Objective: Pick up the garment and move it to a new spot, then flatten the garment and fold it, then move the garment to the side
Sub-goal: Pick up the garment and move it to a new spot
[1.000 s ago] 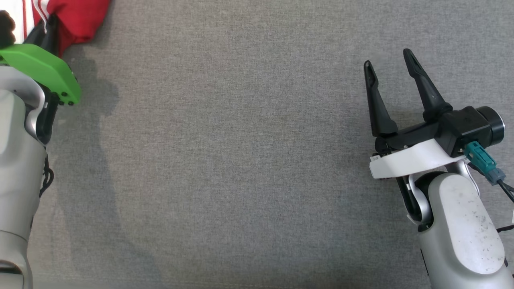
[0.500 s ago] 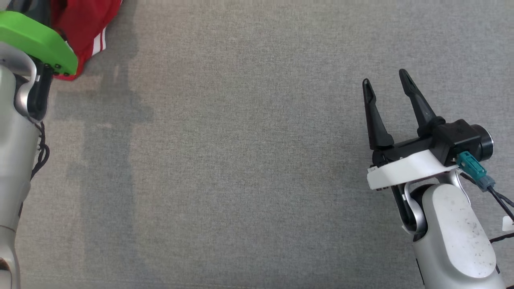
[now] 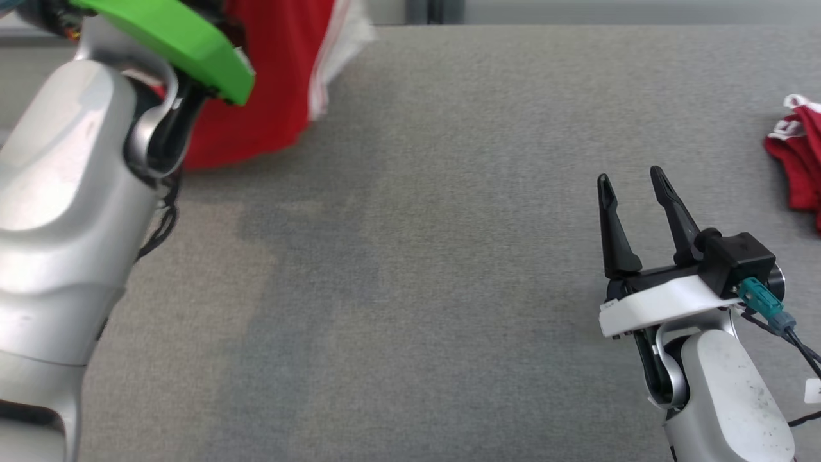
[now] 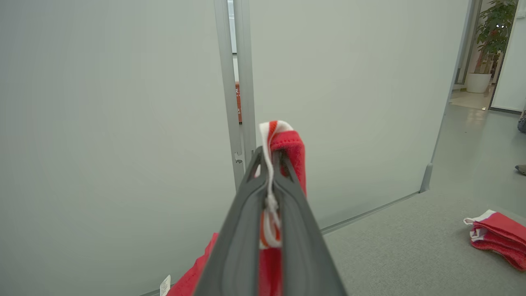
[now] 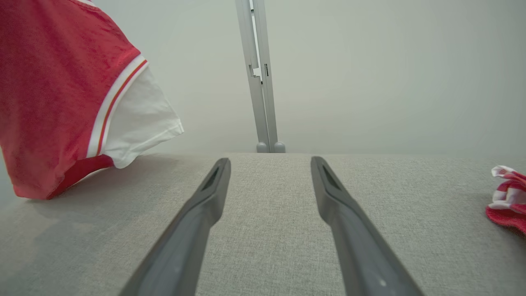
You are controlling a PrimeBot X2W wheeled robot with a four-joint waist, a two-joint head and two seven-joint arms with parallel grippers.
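The garment point(image 3: 269, 96) is red with white sleeves and striped trim. It hangs from my left gripper point(image 4: 269, 154), which is shut on a bunched edge of the garment point(image 4: 287, 144) and held up in front of the back wall. The garment's lower hem point(image 5: 53, 94) touches the grey table near its far left. In the head view a green wrist mount point(image 3: 179, 45) shows at the top left, the left fingers out of view beyond the top edge. My right gripper point(image 3: 630, 176) stands open over the table at the lower right, fingers point(image 5: 205, 197) apart with nothing between them, well to the right of the garment.
A second red-and-white garment point(image 3: 798, 160) lies folded at the table's right edge, also seen as a folded bundle point(image 4: 497, 238) and to the right of my right gripper point(image 5: 507, 201). A pale wall panel with a metal post point(image 5: 259, 82) runs behind the grey table point(image 3: 417, 256).
The head camera has tilted up, bringing the table's far edge into view. My left arm has lifted the garment and carried it rightward. The right gripper stays open.
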